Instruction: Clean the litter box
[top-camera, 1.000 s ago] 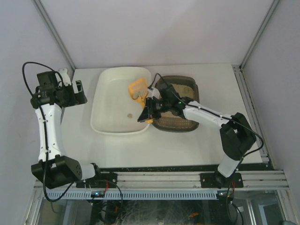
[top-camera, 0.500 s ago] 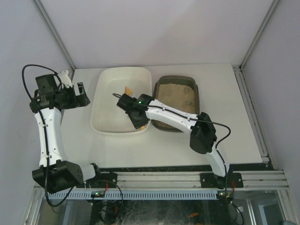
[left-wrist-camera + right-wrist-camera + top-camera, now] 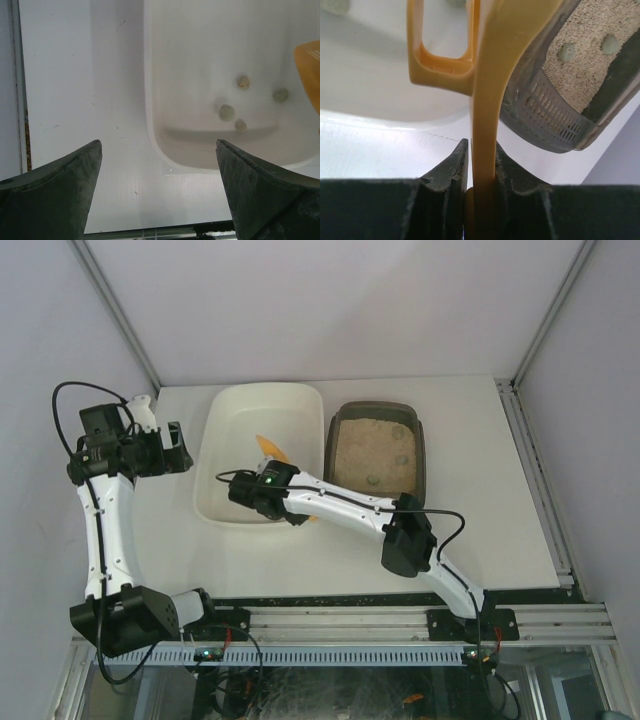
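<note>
right tool (image 3: 480,172) clenched on yellow scoop (image 3: 487,100), over white tub (image 3: 190,150) | left tool (image 3: 158,145) released, idle at 9 o'clock | litter box (image 3: 375,455) at 1 o'clock on tabletop (image 3: 470,530) | progress: roughly midway; four dumped clumps (image 3: 226,112) in tub, remaining clumps (image 3: 566,51) left in litter

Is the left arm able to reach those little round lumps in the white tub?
Probably yes. The left hand is open beside the white tub, and the lumps lie uncovered on its floor. The yellow scoop in the right hand hangs nearby and might crowd it.
</note>
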`<action>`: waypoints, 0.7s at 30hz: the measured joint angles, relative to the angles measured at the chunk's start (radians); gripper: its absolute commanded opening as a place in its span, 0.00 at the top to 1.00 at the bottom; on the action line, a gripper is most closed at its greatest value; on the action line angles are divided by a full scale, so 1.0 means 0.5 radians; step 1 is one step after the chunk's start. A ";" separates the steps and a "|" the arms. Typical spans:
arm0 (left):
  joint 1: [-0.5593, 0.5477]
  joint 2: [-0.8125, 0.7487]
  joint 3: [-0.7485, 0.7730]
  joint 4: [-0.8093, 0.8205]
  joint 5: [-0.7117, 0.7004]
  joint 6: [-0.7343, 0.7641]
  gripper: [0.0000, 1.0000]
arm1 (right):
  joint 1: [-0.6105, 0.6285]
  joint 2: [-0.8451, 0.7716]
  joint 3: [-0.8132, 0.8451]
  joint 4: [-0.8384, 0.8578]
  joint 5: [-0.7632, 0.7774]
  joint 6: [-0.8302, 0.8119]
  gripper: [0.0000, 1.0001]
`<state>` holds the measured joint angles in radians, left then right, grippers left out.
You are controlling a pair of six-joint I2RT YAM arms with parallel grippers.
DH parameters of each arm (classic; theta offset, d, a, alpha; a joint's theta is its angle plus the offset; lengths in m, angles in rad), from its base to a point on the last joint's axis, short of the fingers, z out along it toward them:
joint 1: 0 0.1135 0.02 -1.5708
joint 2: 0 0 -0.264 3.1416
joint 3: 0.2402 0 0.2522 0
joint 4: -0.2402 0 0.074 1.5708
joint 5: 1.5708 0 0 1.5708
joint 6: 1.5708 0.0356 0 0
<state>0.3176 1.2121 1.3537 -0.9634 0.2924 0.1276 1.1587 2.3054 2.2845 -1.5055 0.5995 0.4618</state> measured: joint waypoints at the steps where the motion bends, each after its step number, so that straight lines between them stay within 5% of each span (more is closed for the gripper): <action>1: 0.000 -0.005 0.000 0.000 0.000 0.001 0.00 | 0.002 0.000 0.000 -0.012 0.016 -0.004 1.00; 21: 0.000 -0.011 0.000 -0.055 0.155 -0.009 0.00 | -0.110 -0.451 -0.488 0.159 -0.011 0.004 1.00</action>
<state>0.3176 1.2064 1.3537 -0.9909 0.3698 0.1230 1.1038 2.0800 2.0407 -1.4261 0.5941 0.4637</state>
